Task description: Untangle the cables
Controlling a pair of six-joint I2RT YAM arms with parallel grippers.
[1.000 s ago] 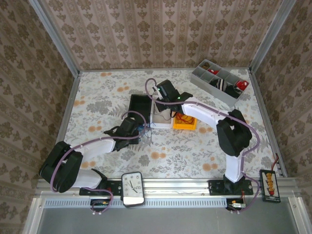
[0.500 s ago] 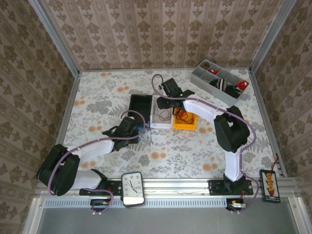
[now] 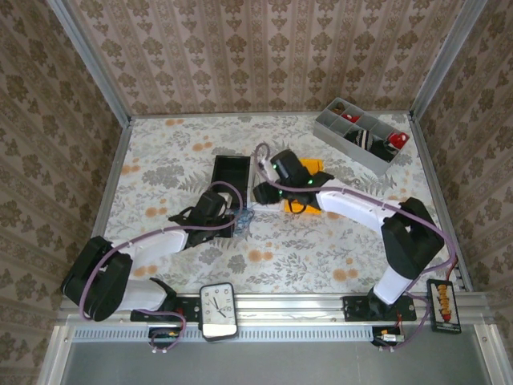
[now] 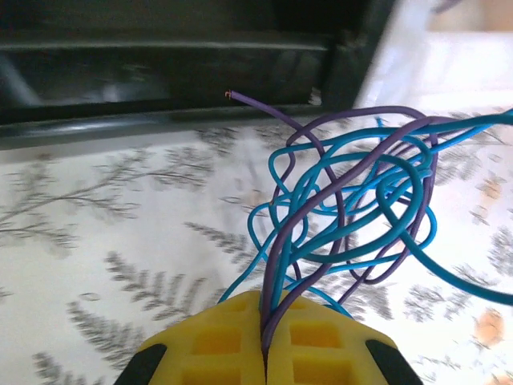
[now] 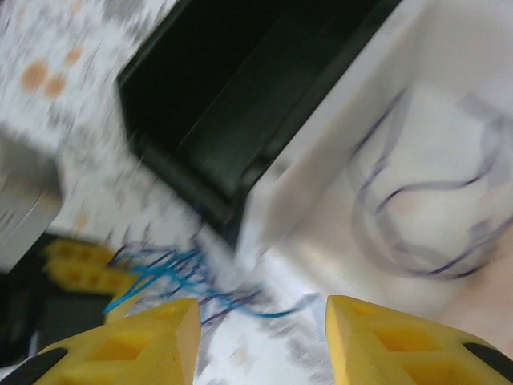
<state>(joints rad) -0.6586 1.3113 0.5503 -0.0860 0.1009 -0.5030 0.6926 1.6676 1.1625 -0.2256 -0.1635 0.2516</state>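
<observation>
My left gripper is clamped shut on the cables, with a blue cable and a dark purplish cable pinched together between the fingers. From there they rise into one loose knot in the middle of the left wrist view, just above the table. The purplish cable's free end points toward the black tray along the top of that frame. My right gripper hangs with its jaws part open and empty. In its blurred view the blue tangle is at lower left, the black tray at upper centre, and the white box at right holds a curled dark strand. The worst risk, I judge, is that I am holding both colours in a single pinch. If my right gripper grabs a loop and pulls, the knot will probably tighten rather than open. Closing on two strands at once would cause the same trouble. The blur suggests my right arm is moving fast, so it could overshoot into the tray wall or my own left fingers. A second ago my right gripper was shut above the white box. It has since opened and swung down in the top view toward the clump, with its elbow swung out to the right. My left arm has barely shifted.
</observation>
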